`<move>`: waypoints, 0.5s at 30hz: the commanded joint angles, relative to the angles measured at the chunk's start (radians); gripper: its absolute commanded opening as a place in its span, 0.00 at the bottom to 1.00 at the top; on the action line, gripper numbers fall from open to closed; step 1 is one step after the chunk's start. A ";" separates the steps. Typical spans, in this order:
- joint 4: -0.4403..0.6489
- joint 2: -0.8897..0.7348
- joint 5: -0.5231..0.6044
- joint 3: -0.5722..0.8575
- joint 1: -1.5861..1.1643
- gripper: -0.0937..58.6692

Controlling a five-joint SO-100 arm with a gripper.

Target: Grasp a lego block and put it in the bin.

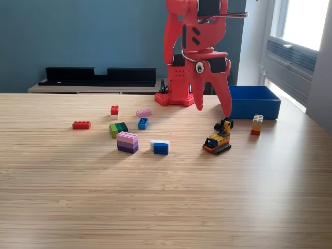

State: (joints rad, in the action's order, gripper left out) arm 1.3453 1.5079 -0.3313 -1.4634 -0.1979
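Jaws spread wide and empty, the red plastic gripper (212,109) hangs above the pale wooden table (166,197), just over a small black-and-yellow toy piece (223,124). Behind it, at the exterior view's right, sits the shallow rectangular blue plastic bin (255,103); coloured lego blocks lie scattered leftward.

My arm's red base (175,98) stands at the far edge of a light wooden table (166,197). On the boards, from the exterior view's left, lie a flat red brick (81,125), a small red brick (114,110), a green block (118,128), a pink and purple stack (127,142), a pink plate (143,112), a small blue brick (143,123) and a white and blue block (160,147). Further right sit a yellow tracked toy (218,141), a black piece (223,124) just behind it, a white, yellow and red stack (257,125), and the blue bin (254,102).
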 commanded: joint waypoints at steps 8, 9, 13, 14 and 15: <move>0.002 0.006 -0.017 0.089 -0.005 0.65; 0.008 0.006 -0.014 0.092 -0.005 0.64; 0.041 0.006 -0.012 0.098 -0.015 0.63; 0.052 0.008 -0.011 0.098 -0.020 0.63; 0.060 0.008 -0.008 0.098 -0.025 0.63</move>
State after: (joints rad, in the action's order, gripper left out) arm 1.3837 1.5064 -0.3467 -1.4266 -0.2010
